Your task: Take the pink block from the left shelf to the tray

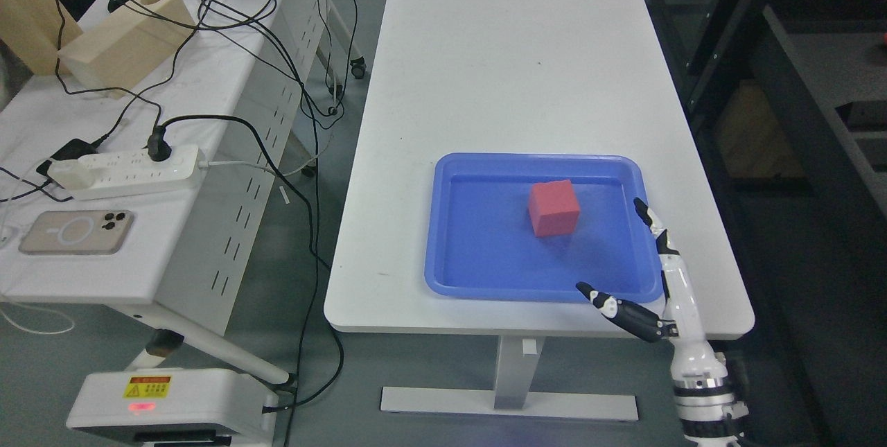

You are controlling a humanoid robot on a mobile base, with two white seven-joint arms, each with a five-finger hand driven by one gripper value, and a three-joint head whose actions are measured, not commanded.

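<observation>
My right hand [641,281] hangs over the near right corner of the white rectangular table [499,73], its black-and-white fingers [651,220] spread and holding nothing, with the tips just over the near right rim of the shallow blue plastic tray [443,225]. Inside that tray, right of its middle and apart from the hand, the pinkish-red foam cube [554,208] sits flat on the floor. I judge the placing done, with only drawing the arm clear left; my left hand is out of view.
</observation>
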